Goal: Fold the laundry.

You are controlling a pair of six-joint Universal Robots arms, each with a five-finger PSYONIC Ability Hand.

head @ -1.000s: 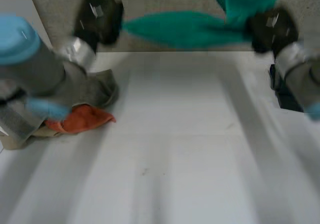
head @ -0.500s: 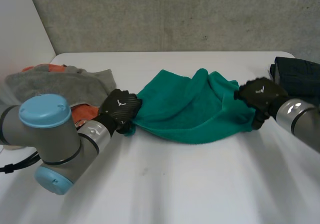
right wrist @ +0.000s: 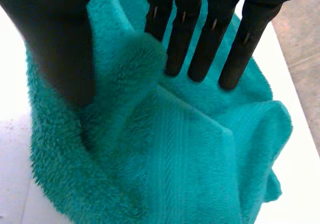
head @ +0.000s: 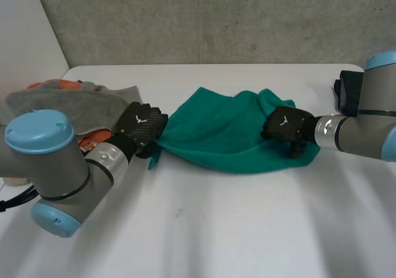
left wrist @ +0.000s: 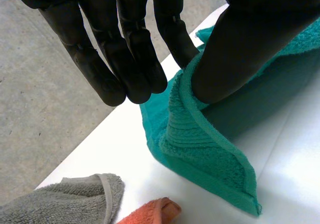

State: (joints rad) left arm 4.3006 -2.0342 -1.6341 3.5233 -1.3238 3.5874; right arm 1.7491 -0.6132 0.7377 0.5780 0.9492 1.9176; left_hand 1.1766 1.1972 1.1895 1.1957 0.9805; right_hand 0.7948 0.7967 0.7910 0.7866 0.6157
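loosely bunched teal terry towel (head: 216,143), left hand (head: 142,128) pinching one end, right hand (head: 284,128) open over the other

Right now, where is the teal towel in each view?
Head view: teal towel lies mid-table, held by the left hand, the right hand open over it.
Left wrist view: teal towel edge pinched between thumb and fingers, near the grey towel.
Right wrist view: teal towel bunched under thumb and fingers.
Shared landmark: white table.
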